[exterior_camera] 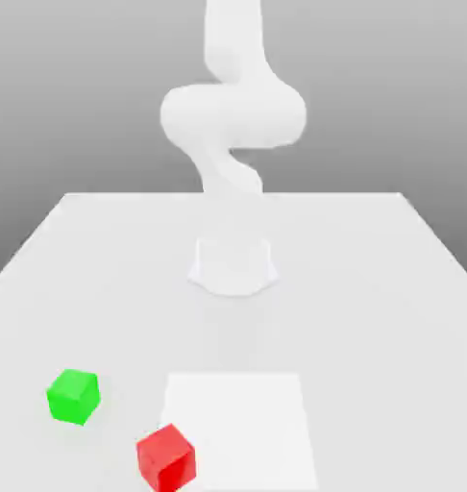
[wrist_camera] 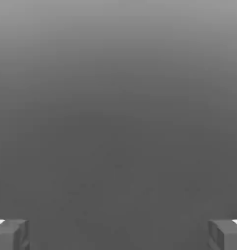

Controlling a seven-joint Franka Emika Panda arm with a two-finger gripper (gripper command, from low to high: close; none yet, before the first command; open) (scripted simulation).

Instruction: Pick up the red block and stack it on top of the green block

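The red block (exterior_camera: 167,459) sits on the table (exterior_camera: 372,336), over the near corner of a white square (exterior_camera: 242,432) on the exterior view's left, and that is the one I have to lift. The green block (exterior_camera: 74,396) lies on the exterior view's left of it, a bit nearer the arm's base (exterior_camera: 233,267), the two close but apart. Both look turned at an angle to the table's edges, so my first worry is coming down with the jaws out of line: a finger could then land on a corner of the red block, or spin it as I squeeze. If I swing in low or wide from the green side, I could nudge the green block and lose my stacking spot. Later, a crooked grip or an off-centre release would let the red one tip off, since I judge the two to be about the same size and there is little room for error. As for the gripper (wrist_camera: 118,237), I see its fingers in the hand view standing wide apart at the two edges, with nothing between them and nothing touched; my next move, I reckon, is to bring it over the red block and match its turn before going down
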